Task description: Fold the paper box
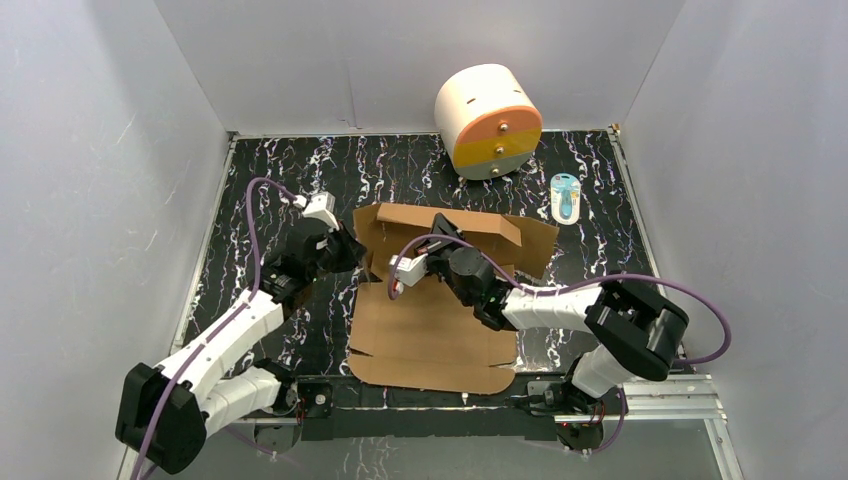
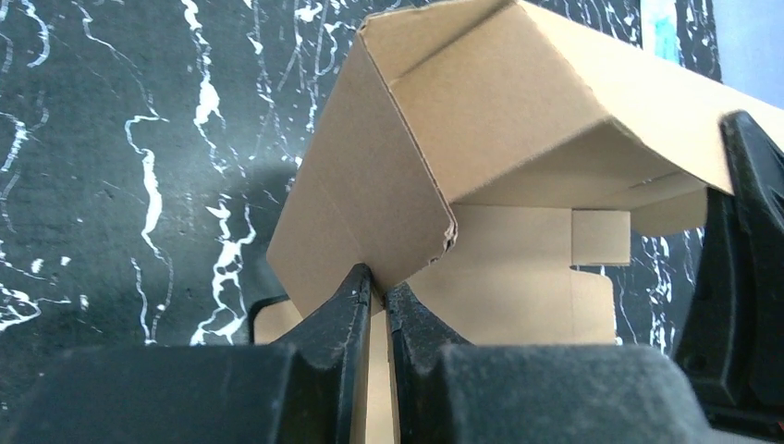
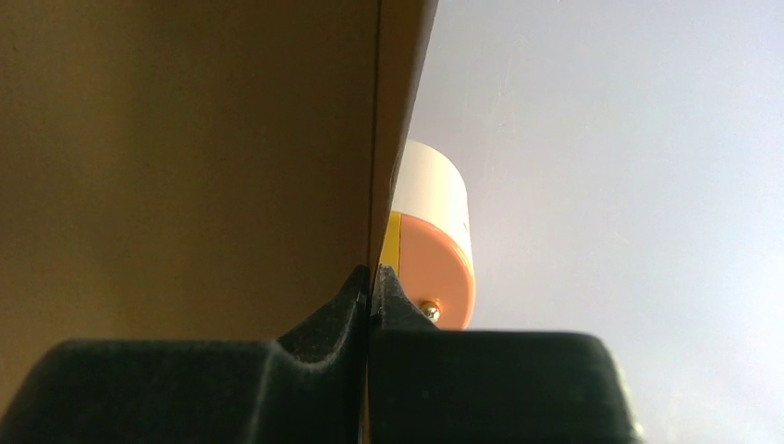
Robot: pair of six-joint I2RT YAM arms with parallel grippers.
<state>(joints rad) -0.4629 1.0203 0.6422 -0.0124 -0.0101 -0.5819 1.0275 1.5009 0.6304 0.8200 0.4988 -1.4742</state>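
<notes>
Here the left claw [image 2: 379, 282] and right claw [image 3: 373, 277] each pinch a raised flap of the paper box [image 1: 430, 335].

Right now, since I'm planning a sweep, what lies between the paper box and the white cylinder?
Only bare marbled tabletop, seen in the top view, separates the paper box from the white cylinder; the small blue item lies off to the right.

Black marbled table [image 1: 300, 170] w/ paper box [image 1: 430, 340], white cylinder [image 1: 487, 120], sm. blue pkg [image 1: 566, 198].
</notes>
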